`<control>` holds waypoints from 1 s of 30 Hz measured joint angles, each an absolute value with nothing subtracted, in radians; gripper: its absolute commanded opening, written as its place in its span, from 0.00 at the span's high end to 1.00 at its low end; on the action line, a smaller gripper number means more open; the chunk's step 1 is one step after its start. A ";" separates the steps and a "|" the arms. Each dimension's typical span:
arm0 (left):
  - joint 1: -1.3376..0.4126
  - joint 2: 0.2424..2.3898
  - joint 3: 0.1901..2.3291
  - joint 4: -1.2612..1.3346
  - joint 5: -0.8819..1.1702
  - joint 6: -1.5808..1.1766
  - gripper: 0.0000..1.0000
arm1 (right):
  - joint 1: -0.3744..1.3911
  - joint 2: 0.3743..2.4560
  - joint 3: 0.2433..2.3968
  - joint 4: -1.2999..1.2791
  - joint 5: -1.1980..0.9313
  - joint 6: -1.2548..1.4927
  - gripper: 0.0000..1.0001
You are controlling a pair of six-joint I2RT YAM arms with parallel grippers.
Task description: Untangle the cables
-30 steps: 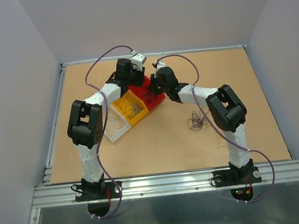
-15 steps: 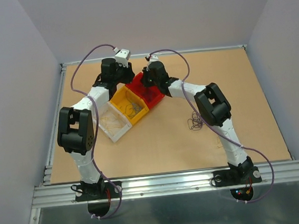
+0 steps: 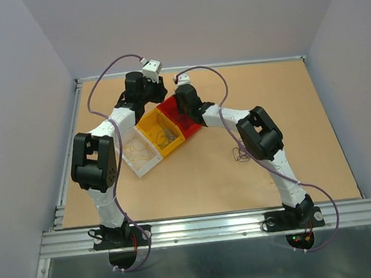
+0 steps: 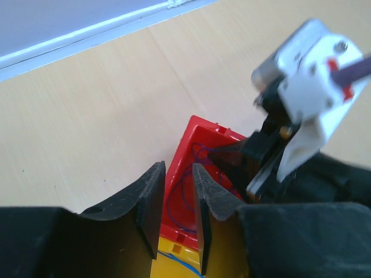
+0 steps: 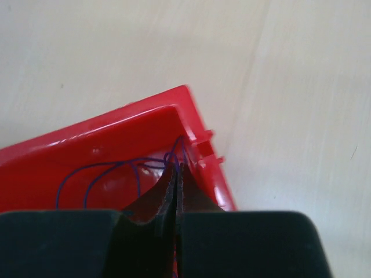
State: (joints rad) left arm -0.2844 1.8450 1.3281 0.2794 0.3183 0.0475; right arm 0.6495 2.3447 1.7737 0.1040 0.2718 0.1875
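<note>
quick update from the remote desk: over the last second the left arm has eased back only a little, and the right arm has pushed further in over the red bin [image 3: 172,107]. so the two of them are still close together at that bin, but to me it reads as the purple cable [image 5: 104,168] being dropped off there and not pulled between both hands.

right gripper [image 5: 175,168] is pressed fully together down inside the red bin, and the purple strands bunch right at its tips, so it looks pinched on that cable. left gripper [image 4: 178,171] hangs by the bin's far left corner with only a narrow gap and nothing in it.

the yellow bin [image 3: 150,126] has a dark cable [image 3: 165,136] in it and the clear bin [image 3: 135,165] some pale ones. there's a dark clump [image 3: 242,152] on the table [image 3: 313,100] by the right arm, well apart from the bins, so i'd guess that's next.
</note>
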 measured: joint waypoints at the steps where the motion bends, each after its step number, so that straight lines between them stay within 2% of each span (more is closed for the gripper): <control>1: -0.284 1.845 1.328 0.280 0.318 0.048 0.64 | 0.667 2.345 1.773 0.090 0.298 0.164 0.99; 13: -0.256 1.846 1.328 0.287 0.331 0.035 0.63 | 0.747 2.370 1.737 0.072 0.361 0.110 0.99; 21: -0.242 1.846 1.328 0.303 0.342 0.016 0.63 | 0.732 2.341 1.733 0.026 0.274 0.157 0.95; 25: -0.241 1.846 1.328 0.307 0.342 0.014 0.63 | 0.727 2.317 1.735 -0.017 0.236 0.185 0.43; 30: -0.241 1.846 1.328 0.310 0.343 0.013 0.63 | 0.727 2.269 1.735 -0.060 0.223 0.203 0.36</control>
